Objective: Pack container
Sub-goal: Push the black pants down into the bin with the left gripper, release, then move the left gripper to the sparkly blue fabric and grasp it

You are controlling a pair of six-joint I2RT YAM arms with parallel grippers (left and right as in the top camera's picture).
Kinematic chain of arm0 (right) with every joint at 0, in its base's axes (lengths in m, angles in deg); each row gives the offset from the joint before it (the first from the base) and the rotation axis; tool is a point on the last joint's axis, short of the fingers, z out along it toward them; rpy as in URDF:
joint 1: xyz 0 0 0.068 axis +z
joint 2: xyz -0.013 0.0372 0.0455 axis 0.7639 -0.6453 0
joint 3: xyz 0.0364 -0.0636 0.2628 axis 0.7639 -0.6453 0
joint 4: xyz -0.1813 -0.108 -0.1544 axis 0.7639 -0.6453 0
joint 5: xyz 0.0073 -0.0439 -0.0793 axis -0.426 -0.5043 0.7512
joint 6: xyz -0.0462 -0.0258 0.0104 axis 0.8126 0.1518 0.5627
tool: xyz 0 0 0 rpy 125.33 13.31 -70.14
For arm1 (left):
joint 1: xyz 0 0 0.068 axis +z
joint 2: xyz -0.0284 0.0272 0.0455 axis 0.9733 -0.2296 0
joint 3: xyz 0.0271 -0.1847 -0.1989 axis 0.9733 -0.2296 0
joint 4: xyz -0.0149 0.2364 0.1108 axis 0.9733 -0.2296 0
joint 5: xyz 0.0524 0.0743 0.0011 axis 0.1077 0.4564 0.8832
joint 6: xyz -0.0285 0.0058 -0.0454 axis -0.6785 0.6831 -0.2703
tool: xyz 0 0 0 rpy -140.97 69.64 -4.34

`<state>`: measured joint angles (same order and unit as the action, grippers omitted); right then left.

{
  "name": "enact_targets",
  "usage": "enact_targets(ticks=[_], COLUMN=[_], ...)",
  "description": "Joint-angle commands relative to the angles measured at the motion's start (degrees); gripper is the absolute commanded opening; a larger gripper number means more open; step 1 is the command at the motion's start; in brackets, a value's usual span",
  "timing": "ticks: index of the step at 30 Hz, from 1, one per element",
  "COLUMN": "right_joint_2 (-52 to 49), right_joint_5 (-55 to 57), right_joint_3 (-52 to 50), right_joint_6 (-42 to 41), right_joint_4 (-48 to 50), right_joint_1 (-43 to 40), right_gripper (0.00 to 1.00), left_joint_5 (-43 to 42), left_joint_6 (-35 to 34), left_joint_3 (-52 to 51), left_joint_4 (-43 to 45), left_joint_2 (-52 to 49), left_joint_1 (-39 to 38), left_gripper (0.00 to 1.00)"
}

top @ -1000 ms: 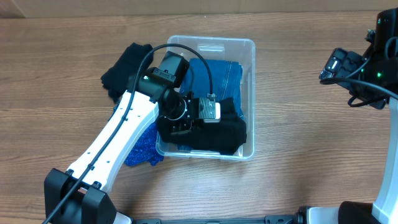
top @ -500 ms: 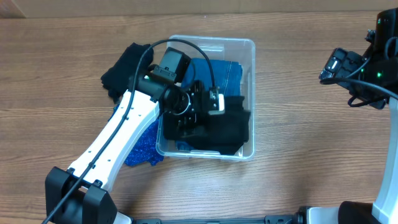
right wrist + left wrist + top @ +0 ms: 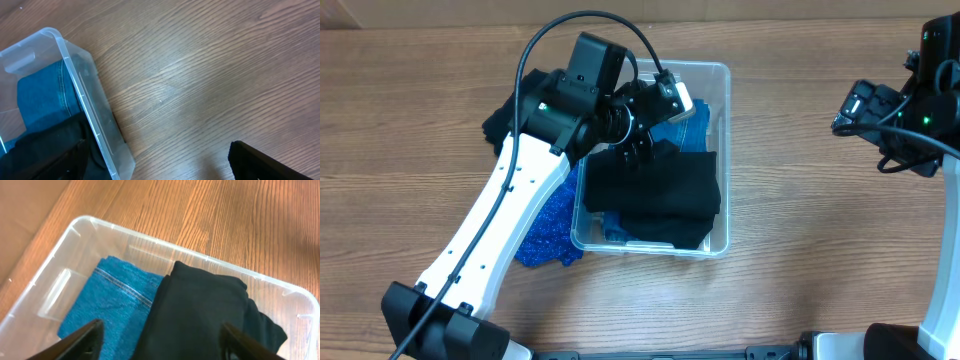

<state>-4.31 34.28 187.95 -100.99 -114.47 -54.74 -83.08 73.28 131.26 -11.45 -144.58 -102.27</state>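
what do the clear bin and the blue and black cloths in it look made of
Clear rectangular bin: glossy see-through plastic, probably; the contents show through its walls.
Blue folded cloth: looks like denim, matte, with a pale stitched seam.
Black folded cloth: soft matte fabric, perhaps cotton knit; the weave is too fine to tell.

Clear rectangular container [image 3: 720,75] upright on the table, folded blue and black cloth inside

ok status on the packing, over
Open, empty: left gripper over the container. Open too: right gripper, off right. Inside: blue denim, black garment. Outside, left: black cloth, blue glitter fabric.
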Motion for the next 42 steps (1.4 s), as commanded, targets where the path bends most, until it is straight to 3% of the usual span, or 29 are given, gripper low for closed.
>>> enact_targets(ticks=[1,3,5,10,18,23,29,30,32,33,34,38,42], right_joint_2=[1.27,1.27,1.27,1.27,1.27,1.27,1.27,1.27,1.27,1.27,1.27,1.27,1.27], right_joint_5=[-0.33,-0.33,-0.33,-0.31,-0.31,-0.31,-0.28,-0.31,-0.28,-0.31,-0.28,-0.28,-0.31], right_joint_3=[-0.31,-0.31,-0.31,-0.31,-0.31,-0.31,-0.31,-0.31,-0.31,-0.31,-0.31,-0.31,-0.31], right_joint_6=[0.02,0.02,0.02,0.07,0.22,0.22,0.22,0.22,0.24,0.31,0.42,0.44,0.68], right_joint_4=[0.13,0.11,0.13,0.15,0.15,0.13,0.13,0.13,0.13,0.13,0.13,0.13,0.13], right_joint_1=[-0.31,-0.31,-0.31,-0.31,-0.31,-0.31,-0.31,-0.31,-0.31,-0.31,-0.31,-0.31,-0.31], right_gripper=[0.93,0.94,0.93,0.94,0.93,0.94,0.94,0.94,0.94,0.94,0.94,0.94,0.94], left_joint_5=[1.64,1.64,1.46,-3.30,-2.62,-0.50,7.65,8.52,11.02,12.17,13.40,17.25,12.48], left_joint_6=[-7.23,-10.19,-14.08,-15.45,-15.72,-15.74,-16.41,-16.61,-17.40,-17.64,-17.64,-17.62,-17.33], left_joint_3=[0.00,-0.02,-0.02,-0.04,-0.04,0.35,5.31,6.36,9.73,11.19,12.44,14.34,14.27], left_joint_4=[-1.95,-3.32,-4.11,-8.39,-15.56,-16.02,-18.01,-18.34,-19.34,-19.74,-20.00,-20.65,-25.42], left_joint_2=[-2.73,-5.35,-8.46,-17.55,-29.77,-27.69,-18.01,-16.48,-11.78,-9.62,-7.61,0.55,6.14], left_joint_1=[-0.42,-0.44,-0.44,-0.94,-2.62,-2.62,-1.97,-1.73,-0.63,-0.04,0.59,5.07,13.86], left_gripper=[0.34,0.23,0.04,0.04,0.04,0.04,0.05,0.12,0.41,0.76,1.00,1.00,1.00])
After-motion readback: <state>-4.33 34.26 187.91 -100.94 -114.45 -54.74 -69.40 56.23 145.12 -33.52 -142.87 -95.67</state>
